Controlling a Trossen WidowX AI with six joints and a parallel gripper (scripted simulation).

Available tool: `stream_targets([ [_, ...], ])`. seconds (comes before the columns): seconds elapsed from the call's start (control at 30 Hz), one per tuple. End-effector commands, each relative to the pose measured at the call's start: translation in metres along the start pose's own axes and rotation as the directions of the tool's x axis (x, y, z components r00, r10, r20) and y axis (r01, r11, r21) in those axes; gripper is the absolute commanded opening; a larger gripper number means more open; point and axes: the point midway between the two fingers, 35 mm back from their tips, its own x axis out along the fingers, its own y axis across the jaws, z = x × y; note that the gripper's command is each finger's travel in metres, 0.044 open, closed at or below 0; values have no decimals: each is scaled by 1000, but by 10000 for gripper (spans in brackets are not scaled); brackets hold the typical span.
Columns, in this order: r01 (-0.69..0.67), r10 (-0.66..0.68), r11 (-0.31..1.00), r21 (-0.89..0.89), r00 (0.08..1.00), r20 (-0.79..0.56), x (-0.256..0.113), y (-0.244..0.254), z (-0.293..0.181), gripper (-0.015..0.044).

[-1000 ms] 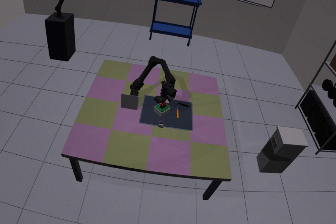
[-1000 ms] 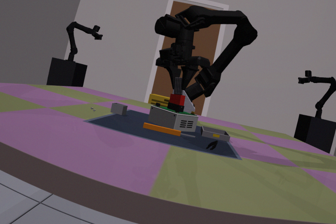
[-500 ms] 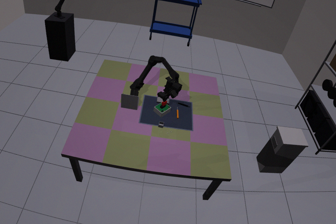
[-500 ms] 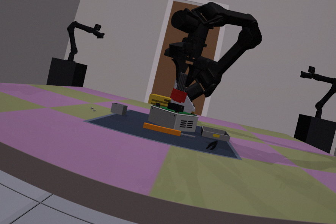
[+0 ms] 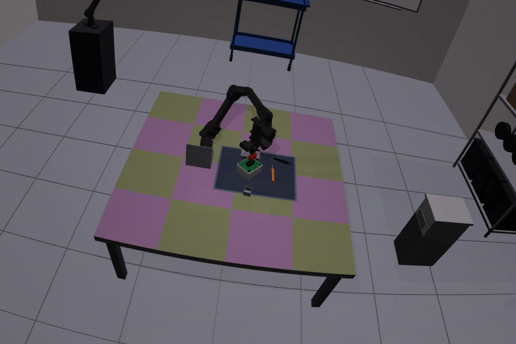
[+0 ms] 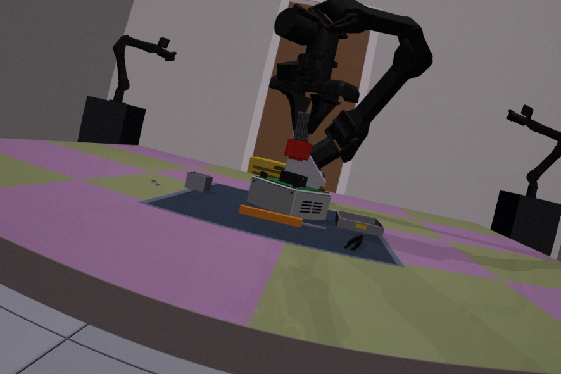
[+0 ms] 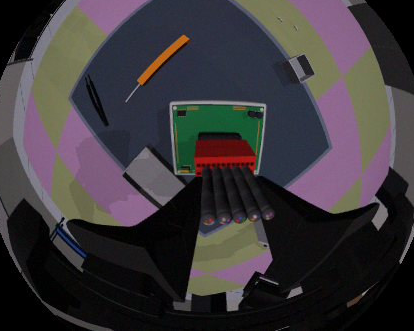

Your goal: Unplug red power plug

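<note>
The red power plug (image 5: 252, 156) (image 6: 298, 149) (image 7: 223, 150), with several dark cables on top, hangs just above the black socket (image 5: 249, 163) (image 6: 293, 178) (image 7: 219, 136). The exterior view shows a gap between them. My gripper (image 5: 253, 151) (image 6: 302, 130) (image 7: 228, 183) points down and is shut on the plug; its fingertips are at the plug's upper end. The socket sits on the green circuit board (image 7: 186, 127) on a grey box. The grey tray (image 6: 346, 223) (image 7: 156, 174) lies beside this box, empty as far as it shows, partly hidden by my fingers in the wrist view.
A dark blue mat (image 5: 228, 176) (image 7: 226, 37) bears an orange screwdriver (image 5: 272, 174) (image 6: 270, 214) (image 7: 163, 59) and black tweezers (image 5: 282, 160) (image 6: 354, 242) (image 7: 96, 100). A small grey open box (image 5: 247, 190) (image 6: 197, 181) (image 7: 298, 68) is at the mat's edge. An upright grey panel (image 5: 199, 156) stands by my arm's base.
</note>
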Motion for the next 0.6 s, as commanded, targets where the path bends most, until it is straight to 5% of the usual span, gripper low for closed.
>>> stream_targets([
  [0.0,-6,6,1000,-1,1000,-2,0,1,-1,0],
  [0.57,-8,8,1000,-1,1000,-4,13,38,-30,0],
])
